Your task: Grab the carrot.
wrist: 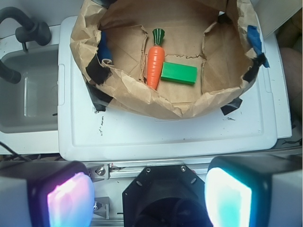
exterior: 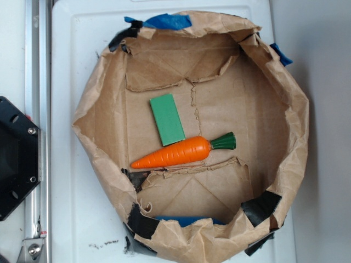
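Observation:
The orange carrot (exterior: 174,153) with a dark green stem cap lies on the floor of a brown paper-lined bin (exterior: 285,104), its tip pointing left. In the wrist view the carrot (wrist: 155,65) stands lengthwise, stem cap at the far end. A flat green block (exterior: 167,119) lies against it; the green block (wrist: 178,73) is at its right in the wrist view. My gripper (wrist: 149,196) hangs far back from the bin, over the black robot base. Its jaws are wide apart with nothing between them. The exterior view does not show the gripper.
The paper bin sits on a white plastic lid (wrist: 165,135). A blue object (exterior: 189,221) peeks from under the paper at the bin's near edge. The black robot base (exterior: 13,159) and a metal rail (exterior: 35,82) lie at the left. A grey sink basin (wrist: 28,90) sits left of the lid.

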Motion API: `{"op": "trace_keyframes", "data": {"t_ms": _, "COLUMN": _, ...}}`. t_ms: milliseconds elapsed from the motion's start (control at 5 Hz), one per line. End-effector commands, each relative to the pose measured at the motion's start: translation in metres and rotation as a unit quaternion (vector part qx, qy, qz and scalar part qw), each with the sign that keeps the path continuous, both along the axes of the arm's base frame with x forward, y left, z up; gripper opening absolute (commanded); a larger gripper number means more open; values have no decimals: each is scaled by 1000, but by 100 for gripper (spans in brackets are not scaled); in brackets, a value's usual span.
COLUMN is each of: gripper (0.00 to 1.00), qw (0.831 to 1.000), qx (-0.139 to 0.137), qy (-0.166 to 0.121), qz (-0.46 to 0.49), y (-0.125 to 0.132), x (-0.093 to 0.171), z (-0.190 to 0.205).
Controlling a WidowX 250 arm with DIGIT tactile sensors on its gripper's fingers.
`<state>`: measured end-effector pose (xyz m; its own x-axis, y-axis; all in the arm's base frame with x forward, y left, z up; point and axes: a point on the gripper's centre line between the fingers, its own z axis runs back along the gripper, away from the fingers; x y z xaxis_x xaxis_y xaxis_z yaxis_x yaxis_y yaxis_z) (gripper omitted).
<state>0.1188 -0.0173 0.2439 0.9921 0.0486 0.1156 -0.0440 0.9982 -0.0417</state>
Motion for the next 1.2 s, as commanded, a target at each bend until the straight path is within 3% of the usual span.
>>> {"op": "trace_keyframes", "data": {"t_ms": 0, "gripper": 100, "qw": 1000, "qx": 0, "qy": 0, "qz": 0, "y": 0, "x": 0, "z": 0}}
{"op": "trace_keyframes", "data": {"t_ms": 400, "gripper": 100, "qw": 999, "qx": -25, "qy": 3, "qz": -26, "y": 1, "x": 71, "z": -22}}
{"op": "trace_keyframes", "data": {"t_ms": 800, "gripper": 100, "qw": 995, "qx": -60, "qy": -8, "qz": -79, "y": 12, "x": 121, "z": -49}}
{"op": "trace_keyframes", "data": {"t_ms": 1000, "gripper": 100, "qw": 988, "qx": -113, "qy": -27, "qz": -105, "y": 17, "x": 128, "z": -44}}
